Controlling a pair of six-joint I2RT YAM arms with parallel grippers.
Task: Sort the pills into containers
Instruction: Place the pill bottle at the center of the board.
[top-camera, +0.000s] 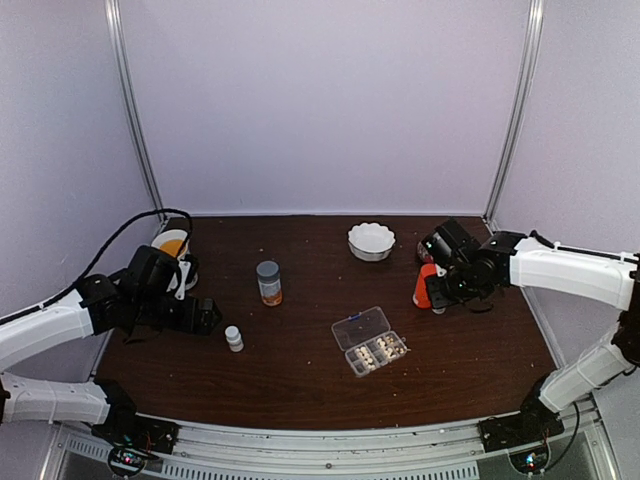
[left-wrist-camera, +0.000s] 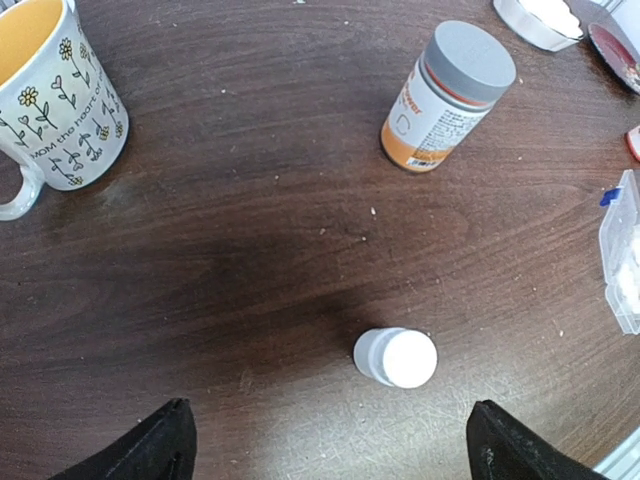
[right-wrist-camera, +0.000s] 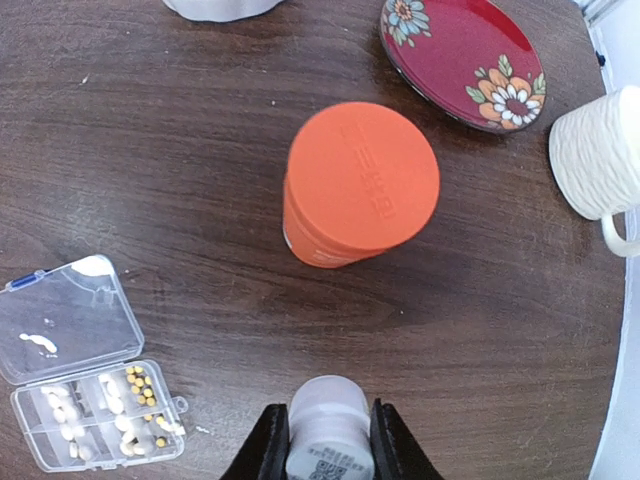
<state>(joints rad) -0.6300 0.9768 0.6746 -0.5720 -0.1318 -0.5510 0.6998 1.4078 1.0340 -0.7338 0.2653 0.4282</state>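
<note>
1. The worktop (top-camera: 300, 390) carries everything. Judging by the layout, the step in hand is setting a held bottle down on the worktop near the orange bottle; the right arm (top-camera: 560, 270) does this best by moving slowly and keeping the bottle upright until it is down.
2. The pill box (right-wrist-camera: 100, 340) lies open with its lid flat, between the two arms; it is well apart from the right jaws, off to their left and nearer the arm bases. The left wrist view catches only its edge at the far right, well apart from the left jaws.
3. The orange bottle (right-wrist-camera: 360, 185) stands upright near the right jaws, just ahead of them; lowering the held bottle clear of it should avoid knocking it.
4. The small white bottle (right-wrist-camera: 325, 420) is gripped upright by the right jaws; whether it is capped cannot be told. The left jaws stand wide apart and empty, near a second white bottle (left-wrist-camera: 397, 357).
5. The pills (right-wrist-camera: 62, 412) lie in the box's cells, well apart from both jaws; one pale piece (right-wrist-camera: 40, 342) rests on the lid.
</note>
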